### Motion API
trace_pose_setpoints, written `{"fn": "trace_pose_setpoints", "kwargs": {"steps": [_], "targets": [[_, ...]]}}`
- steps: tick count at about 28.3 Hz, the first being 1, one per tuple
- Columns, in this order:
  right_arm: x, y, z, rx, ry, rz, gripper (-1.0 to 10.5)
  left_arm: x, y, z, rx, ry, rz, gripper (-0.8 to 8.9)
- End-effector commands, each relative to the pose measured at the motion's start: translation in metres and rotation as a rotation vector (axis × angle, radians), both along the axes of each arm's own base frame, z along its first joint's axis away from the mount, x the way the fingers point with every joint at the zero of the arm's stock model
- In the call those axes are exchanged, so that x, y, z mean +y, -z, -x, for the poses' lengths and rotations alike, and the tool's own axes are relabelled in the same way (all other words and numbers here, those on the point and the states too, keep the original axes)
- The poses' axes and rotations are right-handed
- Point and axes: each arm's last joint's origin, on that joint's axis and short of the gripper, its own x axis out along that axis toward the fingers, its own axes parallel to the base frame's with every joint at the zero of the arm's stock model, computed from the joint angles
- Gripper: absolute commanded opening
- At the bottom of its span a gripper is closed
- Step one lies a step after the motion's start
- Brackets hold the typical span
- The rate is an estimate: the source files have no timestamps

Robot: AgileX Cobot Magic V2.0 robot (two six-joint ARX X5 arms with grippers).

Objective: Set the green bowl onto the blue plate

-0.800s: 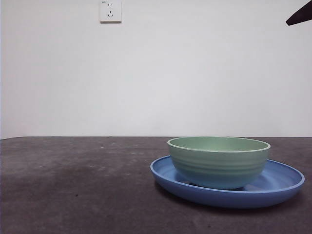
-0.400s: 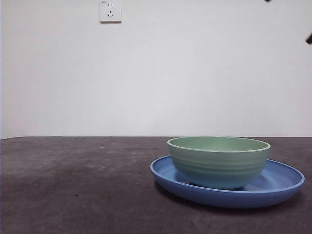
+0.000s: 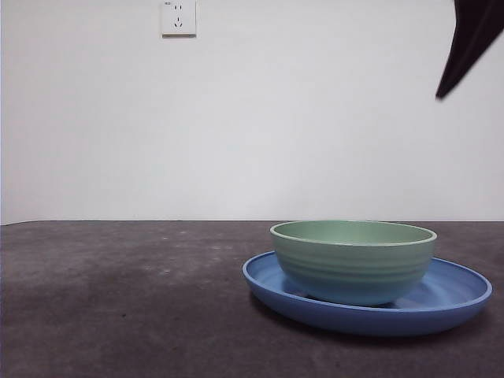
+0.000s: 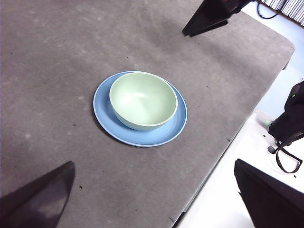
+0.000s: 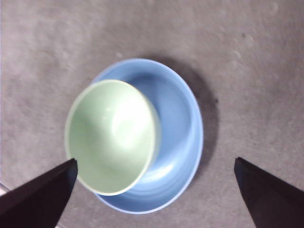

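Note:
The green bowl [image 3: 353, 260] sits upright inside the blue plate [image 3: 457, 295] on the dark table, right of centre in the front view. My right gripper [image 5: 156, 160] hangs high above them, open and holding nothing, with the bowl [image 5: 111, 135] and plate [image 5: 178, 114] seen from above between its jaws. Its black tip [image 3: 470, 39] shows at the top right corner of the front view. My left gripper [image 4: 153, 163] is open and empty, well back from the bowl [image 4: 143, 99] and plate [image 4: 107, 114]. The right arm's tip [image 4: 211, 16] appears beyond them there.
A white wall socket [image 3: 179, 17] is on the wall behind. The table's edge [image 4: 223, 156] runs close to the plate in the left wrist view, with white floor and a black object [image 4: 289, 118] past it.
The black tip at the top right of the front view nearly left the picture, then came back larger and lower. Bowl and plate have not moved.

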Motion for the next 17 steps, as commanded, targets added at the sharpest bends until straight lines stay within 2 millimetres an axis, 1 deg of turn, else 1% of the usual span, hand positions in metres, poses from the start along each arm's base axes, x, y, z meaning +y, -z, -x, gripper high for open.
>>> {"fn": "trace_pose_setpoints", "kwargs": {"steps": [1,3,9,10,12,13,17], "targets": [[-0.001,0.01,-0.016,0.016,-0.029,0.016,5.3,-0.001,-0.004,0.0,-0.019,0.012,0.007,5.99],[-0.001,0.022,-0.027,0.048,-0.031,0.016,4.8,-0.001,-0.004,0.0,-0.019,0.012,0.007,5.99],[0.0,0.054,-0.051,0.115,-0.039,0.016,4.5,-0.001,-0.004,0.0,-0.019,0.012,0.008,5.99],[0.001,0.058,-0.054,0.122,-0.041,0.016,4.2,-0.001,-0.004,0.0,-0.019,0.012,0.008,5.99],[0.003,0.071,-0.061,0.143,-0.06,0.02,3.1,-0.001,-0.004,0.0,-0.019,0.012,0.008,5.99],[0.006,0.077,-0.064,0.155,-0.07,0.022,2.9,-0.001,-0.004,0.0,-0.019,0.012,0.008,5.99],[0.018,0.095,-0.071,0.186,-0.123,0.029,2.7,-0.001,-0.004,0.0,-0.02,0.012,0.008,5.99]]}}
